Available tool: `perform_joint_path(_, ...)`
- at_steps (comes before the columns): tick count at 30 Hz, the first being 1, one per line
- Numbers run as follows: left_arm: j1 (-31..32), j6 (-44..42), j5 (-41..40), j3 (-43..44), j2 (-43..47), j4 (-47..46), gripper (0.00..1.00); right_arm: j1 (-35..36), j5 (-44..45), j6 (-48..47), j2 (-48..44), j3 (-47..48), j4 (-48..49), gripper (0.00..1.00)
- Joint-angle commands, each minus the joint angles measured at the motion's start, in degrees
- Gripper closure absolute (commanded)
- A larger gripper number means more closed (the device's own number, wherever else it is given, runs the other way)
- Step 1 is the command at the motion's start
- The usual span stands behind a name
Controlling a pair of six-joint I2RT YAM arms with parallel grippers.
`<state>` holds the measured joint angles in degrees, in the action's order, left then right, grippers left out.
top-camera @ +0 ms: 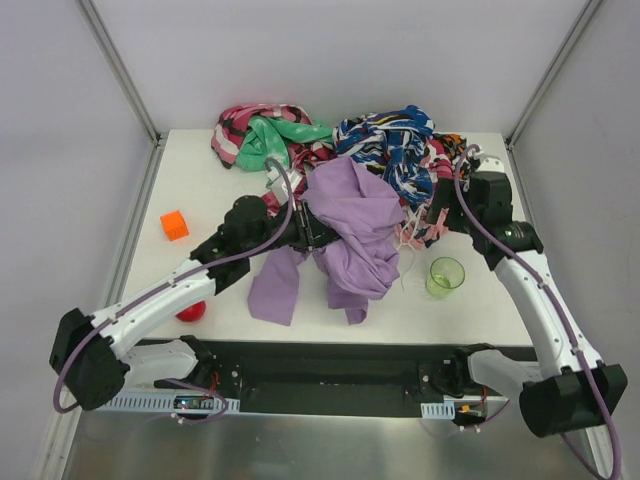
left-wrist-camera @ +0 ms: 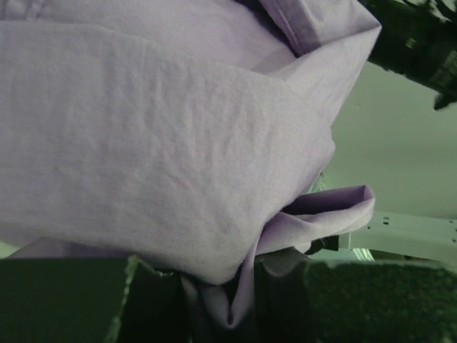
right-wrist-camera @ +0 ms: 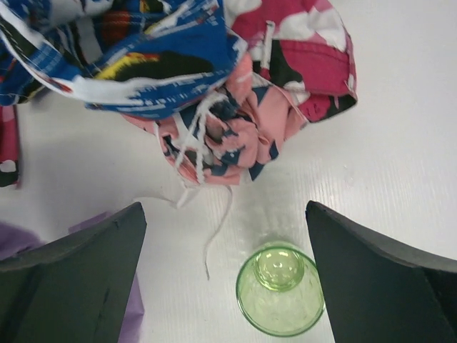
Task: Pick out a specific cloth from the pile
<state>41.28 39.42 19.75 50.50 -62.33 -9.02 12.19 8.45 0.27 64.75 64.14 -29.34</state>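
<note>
The plain lilac cloth [top-camera: 355, 225] is lifted at the front of the pile [top-camera: 390, 150] and hangs down to the table, with one end trailing at the lower left. My left gripper [top-camera: 310, 235] is shut on a fold of it. In the left wrist view the lilac fabric [left-wrist-camera: 164, 143] fills the frame, and a pinch of it sits between the closed jaws of the gripper [left-wrist-camera: 228, 300]. My right gripper [top-camera: 440, 215] is open and empty at the pile's right front edge. In its wrist view the gripper [right-wrist-camera: 225, 279] hovers over the table below the pink and blue cloths [right-wrist-camera: 228, 136].
A green glass cup [top-camera: 446, 275] stands right of the lilac cloth and shows between the right fingers [right-wrist-camera: 280, 289]. An orange cube [top-camera: 174, 224] lies at the left. A red object [top-camera: 191, 311] lies near the front left edge. White strings [right-wrist-camera: 214, 236] trail from the pile.
</note>
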Motion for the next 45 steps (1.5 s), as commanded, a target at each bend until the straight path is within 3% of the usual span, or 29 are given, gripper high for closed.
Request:
perform_joint_path(1, 0.3, 9.2, 4.1, -2.6, -5.3, -27.0, 1.00, -0.1, 5.3, 4.5, -8.0, -6.7, 4.8, 0.04)
perform_joint_path(5, 0.6, 16.3, 10.2, -0.6, -14.0, -39.9, 1.00, -0.1, 8.5, 6.9, -13.8, -12.7, 5.2, 0.04)
perform_joint_path(10, 3.0, 21.7, 15.7, 7.2, -25.0, -47.7, 1.00, -0.1, 10.8, 8.2, -21.1, -18.0, 5.4, 0.04)
perform_joint_path(16, 3.9, 24.0, 16.6, 5.3, -27.2, -55.1, 1.00, -0.3, 14.8, 8.6, -27.6, -20.1, 4.0, 0.04)
perform_joint_path(19, 3.7, 18.6, 13.3, -0.1, -23.6, -48.0, 1.00, -0.2, 15.5, 8.8, -29.9, -20.8, 3.3, 0.04)
perform_joint_path(24, 3.6, 6.0, 0.1, -8.9, -16.4, -25.2, 1.00, -0.3, 16.7, 8.7, -31.6, -22.1, 2.5, 0.05)
perform_joint_path(29, 3.2, 5.8, -7.7, -19.9, -14.1, -22.5, 1.00, -0.3, 16.3, 9.8, -30.7, -22.5, 2.5, 0.04)
perform_joint_path(35, 3.3, 5.4, -12.7, -19.0, -17.3, -11.5, 1.00, -0.2, 13.4, 10.5, -27.7, -21.6, 2.6, 0.04)
perform_joint_path(36, 3.3, 5.3, -13.7, -18.5, -17.0, -9.1, 0.95, -0.2, 13.4, 10.5, -27.2, -21.2, 2.1, 0.05)
perform_joint_path(39, 3.3, 4.0, -17.2, -17.5, -12.8, -2.3, 0.30, -0.2, 14.1, 11.2, -26.5, -19.3, -0.3, 0.04)
perform_joint_path(40, 3.4, 3.0, -18.3, -17.2, -10.3, 0.4, 0.12, -0.3, 14.6, 11.8, -26.4, -18.4, -1.3, 0.04)
perform_joint_path(41, 3.6, 2.3, -19.4, -16.8, -7.7, 4.2, 0.01, -0.3, 14.8, 12.1, -26.3, -17.7, -2.6, 0.04)
perform_joint_path(45, 3.6, -1.1, -26.7, -12.2, 4.4, 19.2, 0.01, -0.3, 15.0, 10.1, -26.6, -16.2, -5.7, 0.04)
